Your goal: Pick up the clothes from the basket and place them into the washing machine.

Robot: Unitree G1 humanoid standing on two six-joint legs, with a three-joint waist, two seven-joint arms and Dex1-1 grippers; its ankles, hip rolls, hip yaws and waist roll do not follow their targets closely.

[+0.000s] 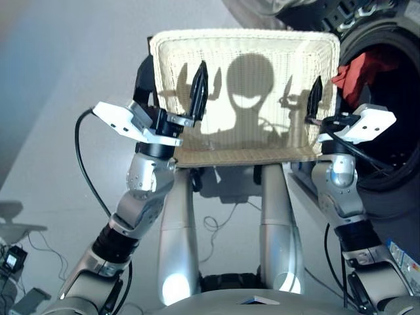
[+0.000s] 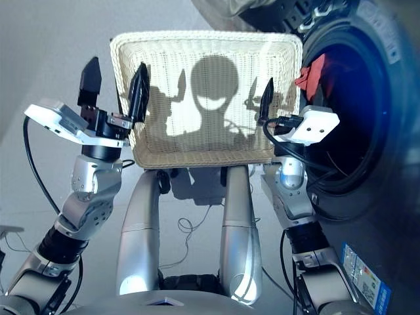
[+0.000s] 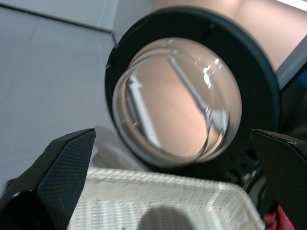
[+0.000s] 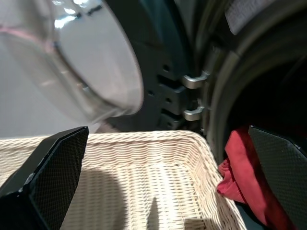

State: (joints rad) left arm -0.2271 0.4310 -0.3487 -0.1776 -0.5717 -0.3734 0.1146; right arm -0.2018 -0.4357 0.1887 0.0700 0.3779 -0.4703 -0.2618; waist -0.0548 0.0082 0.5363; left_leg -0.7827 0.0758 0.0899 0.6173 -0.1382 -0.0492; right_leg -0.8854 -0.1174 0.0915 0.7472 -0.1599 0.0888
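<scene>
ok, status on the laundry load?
Both tools open, empty. Cream-white wicker basket bare. Orange-red garment draped at the dark washing machine's drum lip. Nothing blocking.

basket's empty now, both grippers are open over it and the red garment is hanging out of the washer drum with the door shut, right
Not quite: the door is open, swung out beside the drum opening, as both wrist views show. The rest holds: the basket is empty, the left gripper and right gripper are open over it, and the red garment hangs at the washer drum's mouth.

We see a smooth pale grey floor (image 1: 59,98) under bright light, thin cables (image 1: 220,226) trailing across it, and a dark seam where floor panels (image 3: 53,19) meet.
</scene>
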